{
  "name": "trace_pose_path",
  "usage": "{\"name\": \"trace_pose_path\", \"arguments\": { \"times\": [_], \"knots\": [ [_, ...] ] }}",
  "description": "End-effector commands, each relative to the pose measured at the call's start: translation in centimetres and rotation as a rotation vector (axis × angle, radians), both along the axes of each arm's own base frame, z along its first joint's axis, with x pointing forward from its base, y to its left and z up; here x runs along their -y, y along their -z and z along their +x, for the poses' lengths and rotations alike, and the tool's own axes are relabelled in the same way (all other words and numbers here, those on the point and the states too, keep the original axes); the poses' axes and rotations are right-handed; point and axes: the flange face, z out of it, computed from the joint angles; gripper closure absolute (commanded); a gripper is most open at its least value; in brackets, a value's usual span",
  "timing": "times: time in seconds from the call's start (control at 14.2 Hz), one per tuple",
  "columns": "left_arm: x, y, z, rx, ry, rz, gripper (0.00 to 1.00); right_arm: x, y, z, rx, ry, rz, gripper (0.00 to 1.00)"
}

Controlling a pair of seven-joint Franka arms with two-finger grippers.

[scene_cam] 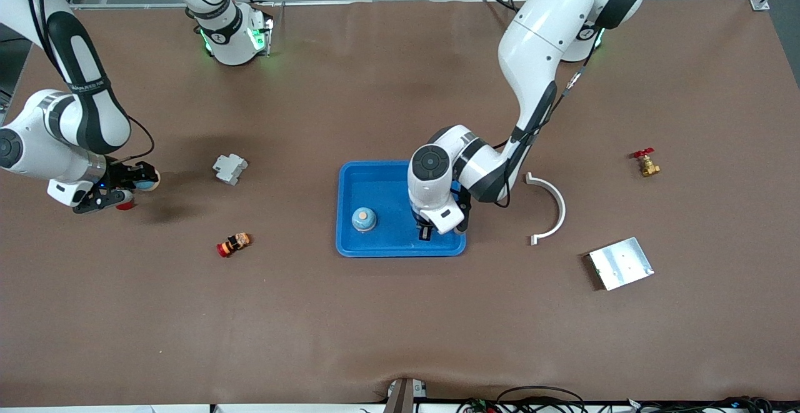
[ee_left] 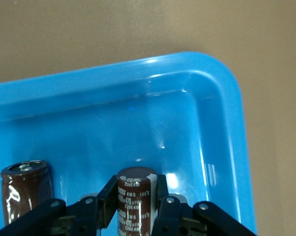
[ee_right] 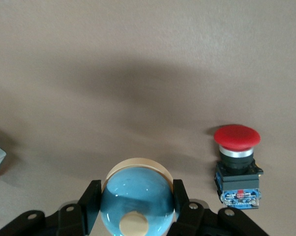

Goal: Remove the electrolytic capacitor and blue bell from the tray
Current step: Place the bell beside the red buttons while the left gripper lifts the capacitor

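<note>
The capacitor, a brown cylinder with a dark top, stands between the fingers of the left pincer, which is clenched on it inside the blue tray, at the tray's corner toward the left arm's end and near its front rim. In the left wrist view a second brown capacitor shows beside the held one, also in the tray. A blue bell with an orange button on top already sits in the tray, toward the right arm's end of it.

A second bell, blue with a cream base and a cream knob, is gripped by the right pincer, which hangs just over the desk at the right arm's end, well apart from the tray. Just beside that pincer a red push-button with a blue base stands on the desk.

Between the right pincer and the tray lie a grey-white block and, nearer the front camera, a small red and orange part on its side. Toward the left arm's end a white curved piece lies just beside the tray, a metal plate lies nearer the front camera, and a brass valve with a red handle sits farther out.
</note>
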Motion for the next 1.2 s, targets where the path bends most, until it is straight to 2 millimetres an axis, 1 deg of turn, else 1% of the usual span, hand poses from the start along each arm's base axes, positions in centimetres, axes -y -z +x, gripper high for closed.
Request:
{"name": "trace_pose_path", "arguments": {
  "times": [0.0, 0.07, 0.14, 0.21, 0.35, 0.42, 0.49, 0.56, 0.63, 0.7, 0.77, 0.85, 0.92, 0.99, 1.06, 1.13],
  "knots": [
    [-0.2, -4.0, -0.1, -0.009, 0.132, 0.055, 1.0, 0.0, 1.1, -0.3, -0.008, -0.021, -0.01, 0.45],
    [-0.3, -5.1, -0.2, -0.016, 0.202, 0.07, 1.0, -0.1, 1.3, -0.3, -0.012, -0.02, -0.009, 0.44],
    [-0.3, -6.1, -0.3, -0.016, 0.284, 0.078, 1.0, 0.0, 1.5, -0.2, -0.015, -0.019, -0.008, 0.4],
    [-0.4, -7.2, -0.5, -0.026, 0.365, 0.086, 1.0, 0.2, 1.8, -0.2, -0.021, -0.013, -0.008, 0.17],
    [-0.4, -7.8, -1.1, -0.065, 0.473, 0.111, 1.0, 0.2, 1.9, 0.0, -0.027, -0.013, -0.007, 0.08],
    [-0.5, -8.0, -1.2, -0.073, 0.515, 0.119, 1.0, 0.3, 1.7, 0.3, -0.023, -0.011, -0.009, 0.0],
    [-0.8, -7.8, -1.3, -0.096, 0.557, 0.135, 1.0, 0.3, 1.3, 0.7, -0.014, -0.011, -0.012, 0.0],
    [-1.0, -8.0, -1.6, -0.119, 0.607, 0.15, 1.0, 0.5, 0.5, 1.6, 0.004, -0.018, -0.016, 0.0],
    [-1.6, -8.4, -1.7, -0.144, 0.664, 0.164, 1.0, -0.1, -0.6, 2.4, -0.01, -0.025, -0.011, 0.0],
    [-2.0, -9.0, -1.8, -0.153, 0.729, 0.168, 1.0, -1.7, -2.5, 4.2, -0.026, -0.041, -0.002, 0.0],
    [-2.6, -9.5, -2.2, -0.163, 0.786, 0.172, 1.0, -3.2, -3.7, 5.3, -0.053, -0.038, 0.002, 0.0],
    [-3.2, -10.1, -2.6, -0.17, 0.846, 0.173, 1.0, -4.7, -4.9, 6.6, -0.048, 0.01, -0.009, 0.0],
    [-3.7, -10.2, -2.5, -0.165, 0.895, 0.171, 1.0, -7.0, -5.7, 7.7, -0.032, 0.043, -0.011, 0.0],
    [-3.9, -10.7, -2.3, -0.16, 0.906, 0.162, 1.0, -9.6, -6.3, 8.6, -0.02, 0.084, -0.007, 0.0],
    [-3.9, -11.6, -2.2, -0.144, 0.911, 0.156, 1.0, -12.5, -7.0, 9.4, -0.01, 0.141, -0.009, 0.0],
    [-5.3, -12.3, -1.3, -0.14, 0.92, 0.151, 1.0, -15.6, -7.5, 10.1, 0.001, 0.2, -0.02, 0.0]
  ]
}}
